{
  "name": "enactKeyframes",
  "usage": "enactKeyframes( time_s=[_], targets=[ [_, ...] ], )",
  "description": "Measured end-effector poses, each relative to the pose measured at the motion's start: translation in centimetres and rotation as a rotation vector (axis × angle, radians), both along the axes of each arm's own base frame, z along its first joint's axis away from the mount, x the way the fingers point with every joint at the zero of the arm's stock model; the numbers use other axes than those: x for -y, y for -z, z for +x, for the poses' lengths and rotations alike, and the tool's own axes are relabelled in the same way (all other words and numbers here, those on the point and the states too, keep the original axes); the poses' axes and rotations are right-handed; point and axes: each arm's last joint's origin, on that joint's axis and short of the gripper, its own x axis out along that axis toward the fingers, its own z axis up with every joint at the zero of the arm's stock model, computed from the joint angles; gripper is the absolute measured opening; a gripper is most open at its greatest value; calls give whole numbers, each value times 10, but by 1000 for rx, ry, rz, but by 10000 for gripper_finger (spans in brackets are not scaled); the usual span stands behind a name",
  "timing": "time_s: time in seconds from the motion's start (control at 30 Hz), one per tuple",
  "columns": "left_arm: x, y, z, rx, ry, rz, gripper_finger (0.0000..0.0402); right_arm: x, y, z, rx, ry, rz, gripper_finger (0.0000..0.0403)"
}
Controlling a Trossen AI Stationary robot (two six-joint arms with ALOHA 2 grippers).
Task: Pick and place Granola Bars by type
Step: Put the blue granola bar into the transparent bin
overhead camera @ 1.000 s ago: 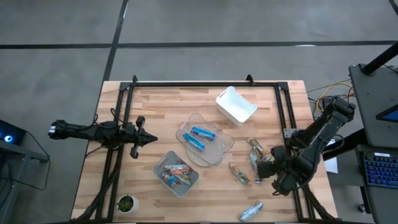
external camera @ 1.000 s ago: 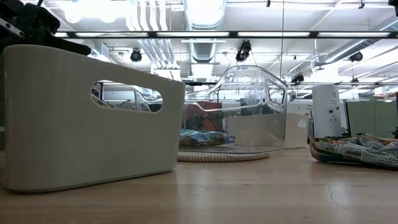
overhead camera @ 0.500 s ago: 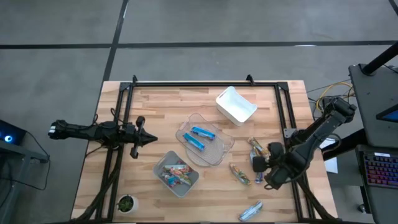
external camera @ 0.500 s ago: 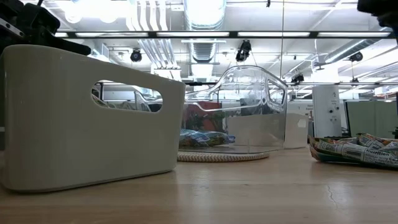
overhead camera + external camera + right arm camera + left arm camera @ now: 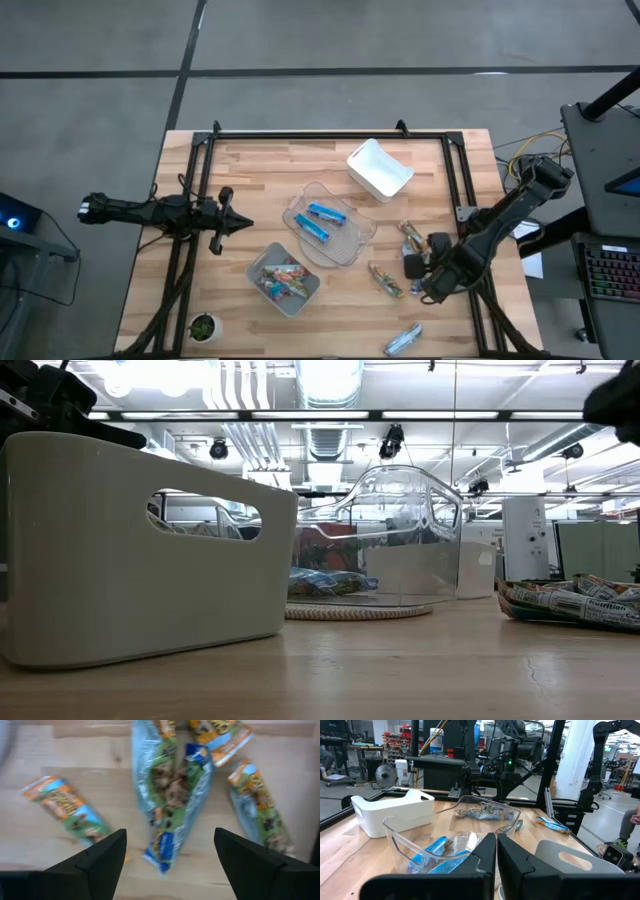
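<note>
Starting at the left edge, I have the left tool (image 5: 240, 225) parked over the table (image 5: 250, 170), its two fingers pressed together and holding nothing, pointing toward the middle of the boards. Low at the near left corner sits a small green object (image 5: 203, 326) I cannot identify. Next comes the grey bin (image 5: 284, 279), with a jumble of red and orange Granola Bars (image 5: 281, 279) inside. Just beyond it stands the clear bin (image 5: 328, 224), and two blue bars (image 5: 319, 220) lie in it side by side. Farther back and a little to the right is the white bin (image 5: 380, 168); I cannot see anything in it from above. Right of the clear bin, the greenish-brown bars (image 5: 406, 236) lie loose on the wood: a few in a small cluster, and one more bar (image 5: 384, 280) a bit nearer and apart from them. Another wrapped bar (image 5: 404, 339) lies by itself at the near edge. My right tool (image 5: 170, 857) hangs just above that cluster with its fingers spread wide apart and nothing between them; through its wrist camera I see the bars lying flat on the table directly under the gap, untouched.
</note>
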Motion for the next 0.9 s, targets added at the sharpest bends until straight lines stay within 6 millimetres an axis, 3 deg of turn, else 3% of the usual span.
enactKeyframes(
  time_s=[0.43, 0.63, 0.77, 0.9],
  targets=[
    [0, 0, 0, 0, 0, 0, 0, 5, 18, -2, -28, 16, 26, 265],
    [0, 0, 0, 0, 0, 0, 0, 7, 22, 3, 8, -70, 34, 260],
    [0, 0, 0, 0, 0, 0, 0, 11, 22, 6, 1, -252, -4, 262],
    [0, 0, 0, 0, 0, 0, 0, 10, 21, 11, 25, -583, -37, 260]
  ],
)
